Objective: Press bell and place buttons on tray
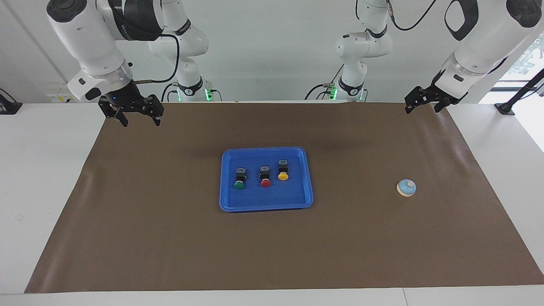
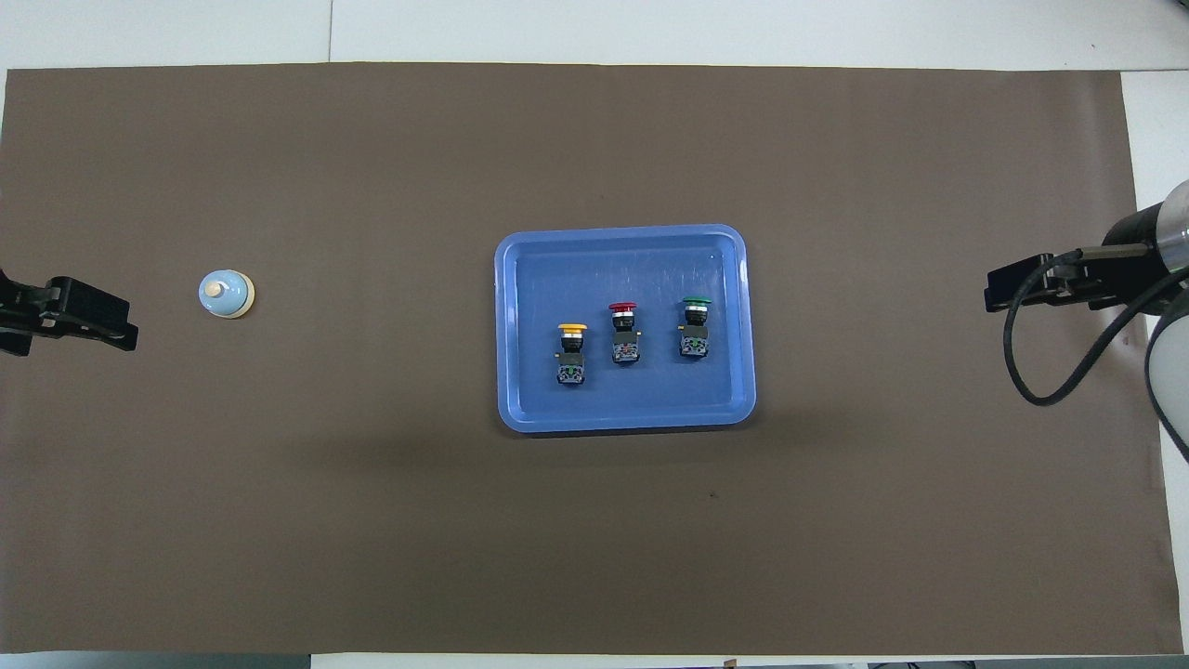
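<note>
The blue tray [image 1: 272, 199] lies at the middle of the brown mat; it also shows in the overhead view [image 2: 622, 260]. Three buttons lie in it in a row: green [image 1: 239, 178] [image 2: 695, 327], red [image 1: 265, 176] [image 2: 624, 334] and yellow [image 1: 283, 170] [image 2: 571, 353]. The bell [image 1: 406, 187] [image 2: 226, 294] stands on the mat toward the left arm's end, apart from the tray. My left gripper [image 1: 422, 109] [image 2: 116, 325] hangs open and empty over the mat's edge at its own end. My right gripper [image 1: 139, 121] [image 2: 999, 295] hangs open and empty over the mat's edge at its end.
A brown mat [image 1: 170, 238] covers most of the white table [image 1: 42, 170]. Both arms wait raised near their bases. A black cable [image 2: 1031, 372] loops from the right arm's wrist. A black clamp [image 1: 505, 108] sits on the table at the left arm's end.
</note>
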`<state>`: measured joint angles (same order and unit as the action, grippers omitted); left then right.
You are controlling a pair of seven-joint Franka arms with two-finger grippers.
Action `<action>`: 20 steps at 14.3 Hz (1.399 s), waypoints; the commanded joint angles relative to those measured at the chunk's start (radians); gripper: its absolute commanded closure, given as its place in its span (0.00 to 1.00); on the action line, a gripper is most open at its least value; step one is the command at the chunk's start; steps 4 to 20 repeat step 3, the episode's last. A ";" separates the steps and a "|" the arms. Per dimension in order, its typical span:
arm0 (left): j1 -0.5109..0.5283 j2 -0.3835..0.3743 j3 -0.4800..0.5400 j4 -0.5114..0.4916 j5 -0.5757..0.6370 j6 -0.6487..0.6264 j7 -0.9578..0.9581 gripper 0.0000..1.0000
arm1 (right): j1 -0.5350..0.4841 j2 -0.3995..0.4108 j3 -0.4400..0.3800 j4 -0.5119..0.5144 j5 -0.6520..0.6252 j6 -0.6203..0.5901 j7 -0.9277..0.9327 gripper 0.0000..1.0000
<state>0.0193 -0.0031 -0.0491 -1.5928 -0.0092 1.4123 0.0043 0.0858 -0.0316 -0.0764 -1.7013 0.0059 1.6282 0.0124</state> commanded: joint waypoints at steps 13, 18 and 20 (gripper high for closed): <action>-0.010 -0.028 -0.001 -0.030 0.017 0.002 -0.001 0.00 | -0.008 -0.027 0.007 -0.031 -0.006 0.002 -0.017 0.00; -0.010 -0.028 -0.001 -0.030 0.017 0.002 -0.001 0.00 | -0.008 -0.027 0.007 -0.031 -0.006 0.002 -0.017 0.00; -0.010 -0.028 -0.001 -0.030 0.017 0.002 -0.001 0.00 | -0.008 -0.027 0.007 -0.031 -0.006 0.002 -0.017 0.00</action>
